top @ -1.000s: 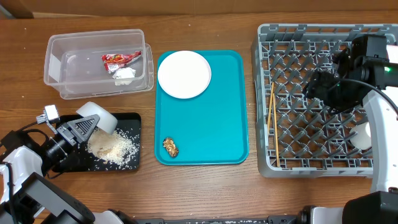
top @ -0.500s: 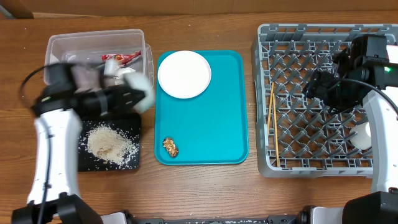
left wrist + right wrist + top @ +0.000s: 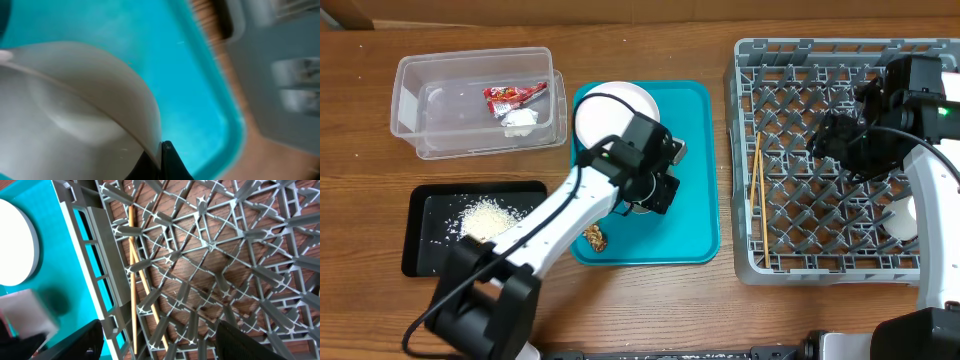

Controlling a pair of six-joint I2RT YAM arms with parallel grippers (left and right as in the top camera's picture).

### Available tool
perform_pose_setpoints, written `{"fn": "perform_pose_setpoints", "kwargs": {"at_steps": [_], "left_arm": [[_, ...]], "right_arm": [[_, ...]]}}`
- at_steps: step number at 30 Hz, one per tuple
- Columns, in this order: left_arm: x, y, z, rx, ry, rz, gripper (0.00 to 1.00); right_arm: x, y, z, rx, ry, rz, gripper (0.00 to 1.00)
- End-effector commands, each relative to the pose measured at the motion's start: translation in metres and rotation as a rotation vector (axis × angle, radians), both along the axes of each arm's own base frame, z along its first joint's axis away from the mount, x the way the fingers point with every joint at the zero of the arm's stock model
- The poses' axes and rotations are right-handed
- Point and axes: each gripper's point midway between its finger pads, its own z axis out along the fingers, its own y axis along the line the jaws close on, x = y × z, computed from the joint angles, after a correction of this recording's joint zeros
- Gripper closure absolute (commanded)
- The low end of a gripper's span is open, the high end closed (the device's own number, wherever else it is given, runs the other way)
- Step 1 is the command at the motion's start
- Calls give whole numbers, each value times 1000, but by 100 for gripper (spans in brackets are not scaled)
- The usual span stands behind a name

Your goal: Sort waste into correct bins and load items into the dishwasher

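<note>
Wrapper (image 3: 515, 94), tissue (image 3: 520, 120), rice (image 3: 485, 218) and chopsticks (image 3: 756, 185) are placed, left gripper (image 3: 165, 160) clamps a bowl (image 3: 75, 110) over the tray (image 3: 690, 200), right gripper (image 3: 162, 340) gapes idle, and 1 plate (image 3: 610, 105) and lump (image 3: 594, 236) remain.

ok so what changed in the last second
The left tool, shut on the bowl, swung from over the black tray rightward to above the teal tray, carrying the bowl along. Unchanged: rice on the black tray, plate, chopsticks in the rack, and the open right tool over the rack.
</note>
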Motion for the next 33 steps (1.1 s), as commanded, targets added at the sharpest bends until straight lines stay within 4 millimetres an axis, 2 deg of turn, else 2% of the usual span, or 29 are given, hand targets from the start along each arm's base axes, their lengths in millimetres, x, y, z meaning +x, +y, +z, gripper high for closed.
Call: {"fn": "perform_pose_setpoints", "kwargs": {"at_steps": [1,3,4,5,6,7,9,10,12,13,14,16,17,19,20,22,26,27,31,33], "left_arm": [[18,20,-10,143,-82,64,96],[19,20,-10,144,-85,65,93],[19,20,-10,144,-84,65,86],[18,20,-10,144,-84,65,75],[19,19,-8,139,-85,64,55],[18,20,-5,142,-82,64,46],[19,20,2,144,-74,70,39],[18,21,8,149,-67,73,39],[17,25,18,162,-48,82,40],[16,36,26,196,-16,144,43],[14,55,31,252,22,230,51],[8,87,38,331,73,387,60],[0,110,43,367,112,491,67],[-9,137,51,407,139,599,87],[-14,158,58,427,146,683,95],[-25,185,67,426,155,787,96],[-61,218,75,389,201,937,96],[-81,231,72,390,230,1014,96],[-120,261,54,412,262,1229,96],[-133,270,42,412,287,1323,96]], "right_arm": [[2,1,8,4,-27,6,27],[2,1,8,4,-27,6,27],[2,1,8,4,-27,6,27],[2,1,8,4,-27,6,27],[2,1,8,4,-27,6,27],[2,1,8,4,-27,6,27],[2,1,8,4,-26,6,27],[2,1,8,4,-26,6,26],[2,1,8,3,-26,6,26],[2,1,8,3,-26,6,27],[2,1,8,3,-26,6,26],[2,1,8,3,-26,7,26],[2,1,8,3,-26,6,26],[2,1,8,3,-26,7,26],[2,1,8,3,-27,7,27],[2,1,8,3,-27,7,26],[2,1,8,3,-27,7,26],[2,1,8,3,-27,7,26],[2,1,8,3,-27,6,26],[2,1,8,3,-27,7,26]]}}
